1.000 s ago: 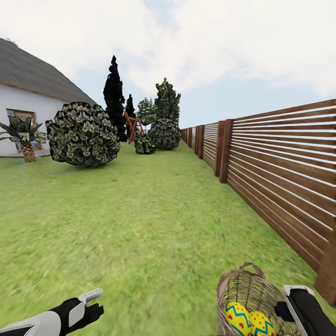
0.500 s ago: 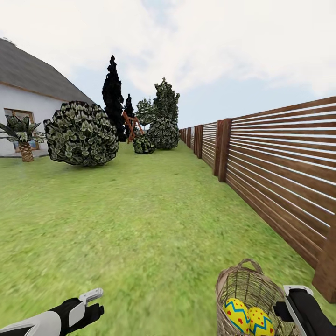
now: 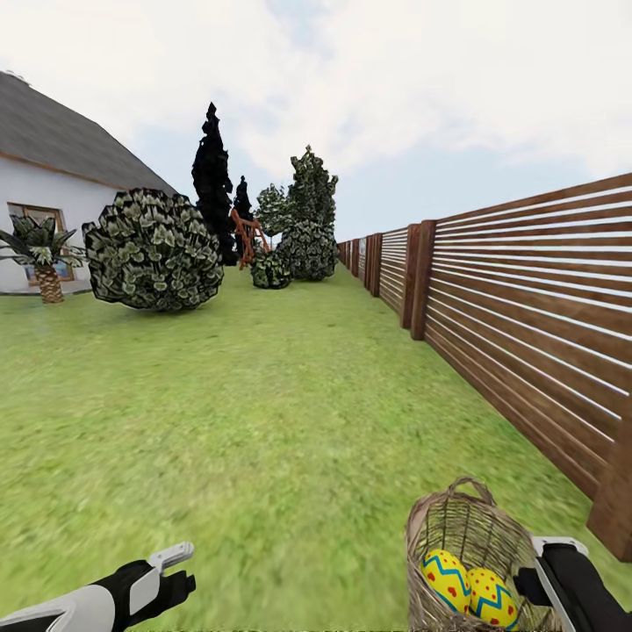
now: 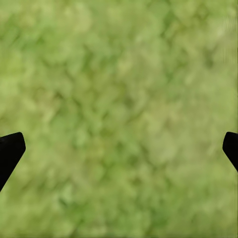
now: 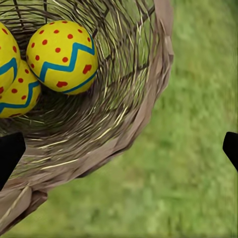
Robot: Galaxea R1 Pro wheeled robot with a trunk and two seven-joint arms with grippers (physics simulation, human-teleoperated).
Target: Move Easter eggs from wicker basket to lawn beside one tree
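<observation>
The wicker basket stands on the lawn at the near right, close to the fence. Three yellow Easter eggs with blue zigzags and red dots lie in it. In the right wrist view one egg shows whole and parts of two more lie beside it inside the basket. My right gripper hangs open just right of the basket's rim, its fingertips wide apart. My left gripper is open and empty over bare grass. A pale-flecked tree stands far off.
A brown slatted fence runs along the right, with a post close to the basket. Round bushes and a near-black tree stand far ahead. A small palm and the white house are on the left.
The whole picture has shifted slightly, so the camera has moved; the basket now sits a little higher in the head view. Both arms hold the same pose.
</observation>
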